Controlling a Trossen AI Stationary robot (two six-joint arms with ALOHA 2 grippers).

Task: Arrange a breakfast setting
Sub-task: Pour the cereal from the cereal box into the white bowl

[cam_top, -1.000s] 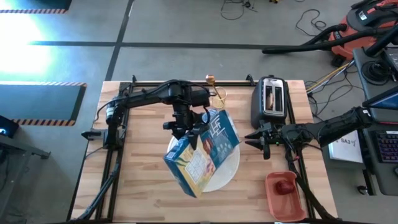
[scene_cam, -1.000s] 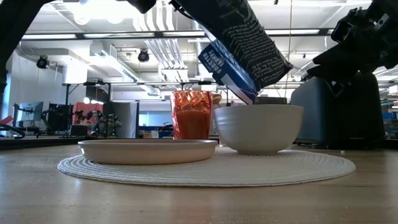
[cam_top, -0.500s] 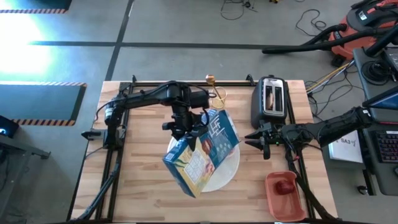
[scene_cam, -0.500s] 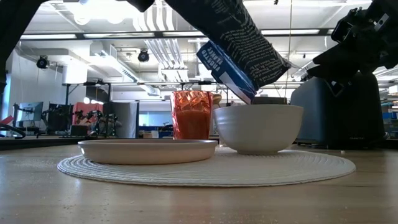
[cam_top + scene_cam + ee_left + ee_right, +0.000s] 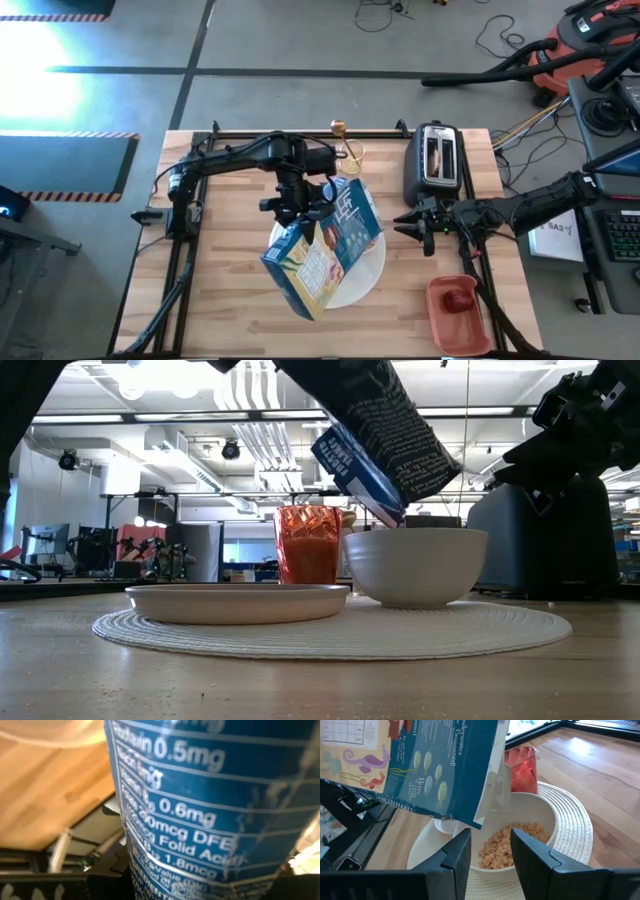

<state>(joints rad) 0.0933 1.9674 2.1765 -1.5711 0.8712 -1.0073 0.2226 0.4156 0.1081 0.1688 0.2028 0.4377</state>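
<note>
My left gripper (image 5: 305, 212) is shut on a blue cereal box (image 5: 325, 245), held tilted above the white bowl (image 5: 415, 565). The bowl holds cereal flakes (image 5: 507, 845). It stands on a round white woven mat (image 5: 450, 632), next to a wider white plate (image 5: 237, 602) and a pink-red cup (image 5: 308, 545). My right gripper (image 5: 490, 855) is open and empty. It hovers at the table's right (image 5: 415, 226), pointing toward the bowl. A brown toast slice (image 5: 433, 157) stands in the toaster. A small dark-red fruit (image 5: 457, 299) lies in a red tray. My left gripper holds the cereal box by its far part, against the blue narrow side with the nutrition print (image 5: 175, 820). The box hides the fingertips. The box is lifted clear and tilted, its open end (image 5: 482, 817) lowest, just over the bowl.
A black toaster (image 5: 437, 160) stands at the far right. A red tray (image 5: 458, 312) sits at the near right corner. A small gold thing (image 5: 340, 128) lies at the far edge. Bare wooden tabletop (image 5: 220, 290) lies to the near left.
The cereal box has shifted a little toward the table's left with my left gripper. It stays tilted over the bowl with its open end down.
</note>
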